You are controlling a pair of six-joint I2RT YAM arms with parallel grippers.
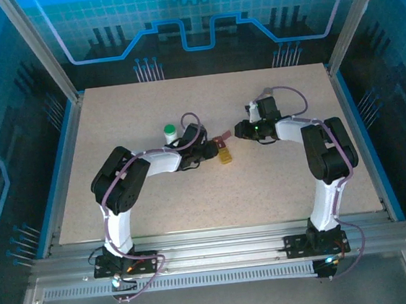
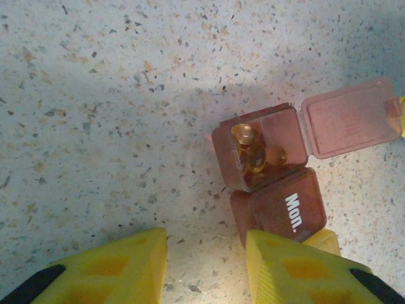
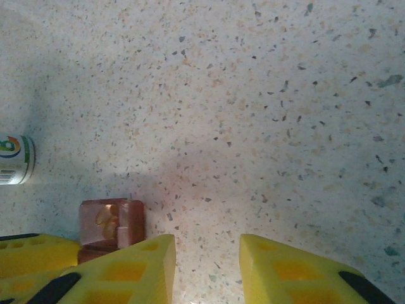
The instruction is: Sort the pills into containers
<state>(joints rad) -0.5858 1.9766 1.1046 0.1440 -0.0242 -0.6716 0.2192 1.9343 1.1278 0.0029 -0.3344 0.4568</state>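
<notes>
I see the left claw (image 2: 205, 269) and right claw (image 3: 207, 269) both narrowly parted, empty; the dark red box (image 2: 259, 155) lies open on the bench (image 2: 114, 126).

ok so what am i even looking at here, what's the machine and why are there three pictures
It is a robot: two white arms bolted to the near edge of a speckled table. The top picture looks down from above and behind them, with the left arm on the left and the right arm on the right. The other two pictures come from small cameras on each wrist; the yellow wedges along the bottom are that arm's jaws. Both pairs stand apart with nothing between them.

On the table, between the arms, sit tiny pill boxes. The left wrist camera shows an open dark red box with amber capsules inside, a closed dark red one marked Mon., and a yellow box beside it. A white bottle with a green cap stands nearby.
</notes>
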